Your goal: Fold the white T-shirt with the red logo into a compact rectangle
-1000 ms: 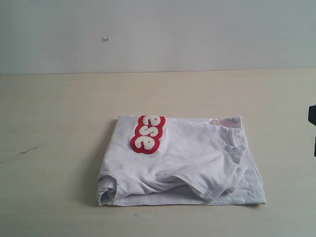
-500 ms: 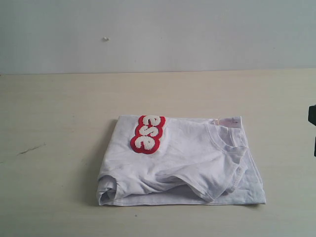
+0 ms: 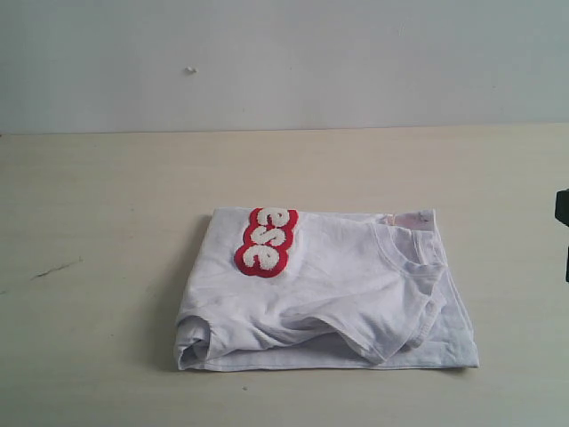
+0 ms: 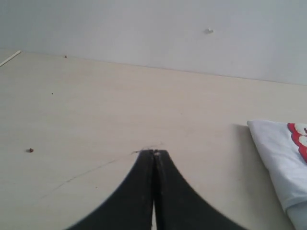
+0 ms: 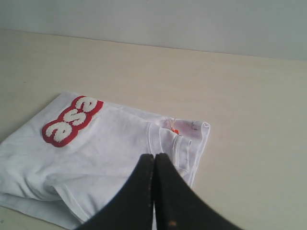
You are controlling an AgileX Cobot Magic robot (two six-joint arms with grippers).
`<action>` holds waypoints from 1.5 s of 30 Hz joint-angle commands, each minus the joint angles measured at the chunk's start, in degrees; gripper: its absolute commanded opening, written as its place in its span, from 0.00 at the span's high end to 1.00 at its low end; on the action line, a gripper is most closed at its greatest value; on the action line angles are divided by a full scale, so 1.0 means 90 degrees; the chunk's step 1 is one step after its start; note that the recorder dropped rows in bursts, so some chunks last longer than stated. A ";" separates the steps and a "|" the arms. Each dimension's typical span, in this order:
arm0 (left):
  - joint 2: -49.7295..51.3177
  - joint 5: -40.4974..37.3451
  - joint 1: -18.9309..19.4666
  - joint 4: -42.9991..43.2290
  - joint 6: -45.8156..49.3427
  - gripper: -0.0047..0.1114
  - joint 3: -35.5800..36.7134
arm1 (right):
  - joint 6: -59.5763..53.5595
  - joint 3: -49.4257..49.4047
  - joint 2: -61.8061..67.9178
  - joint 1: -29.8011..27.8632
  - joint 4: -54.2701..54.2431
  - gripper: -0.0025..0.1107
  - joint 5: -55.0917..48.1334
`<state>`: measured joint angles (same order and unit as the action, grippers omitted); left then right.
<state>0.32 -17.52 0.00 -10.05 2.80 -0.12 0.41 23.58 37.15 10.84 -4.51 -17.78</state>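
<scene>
The white T-shirt (image 3: 324, 289) lies folded into a rough rectangle on the table, with a sleeve draped over its front. Part of the red logo (image 3: 266, 241) shows on its top left, white fuzzy letters on red. The collar and a small orange tag (image 5: 175, 130) sit at the far right corner. My left gripper (image 4: 154, 152) is shut and empty over bare table, to the left of the shirt's edge (image 4: 283, 158). My right gripper (image 5: 154, 155) is shut and empty in the air, held back from the shirt (image 5: 96, 153) and pointing towards it. Only a dark bit of the right arm (image 3: 563, 222) shows in the exterior view.
The pale wooden table (image 3: 107, 205) runs back to a grey wall (image 3: 284, 62). A thin dark scratch (image 3: 55, 269) marks the table on the left.
</scene>
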 commanded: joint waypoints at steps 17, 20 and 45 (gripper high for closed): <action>-0.0036 -0.0358 0.0198 0.0571 -0.0510 0.96 0.0014 | -0.0046 -0.0042 -0.0029 -0.0023 0.0019 0.98 0.0018; -0.0036 -0.0358 0.0198 0.0571 -0.0510 0.96 0.0014 | -0.0046 -0.0042 -0.0029 -0.0023 0.0005 0.98 0.0018; -0.0036 -0.0358 0.0198 0.0571 -0.0510 0.96 0.0014 | -0.0046 -0.0042 -0.0029 -0.0023 0.0005 0.98 0.0018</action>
<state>0.32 -20.98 1.69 -4.90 -1.45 -0.12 0.00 23.58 37.15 10.84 -4.51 -17.78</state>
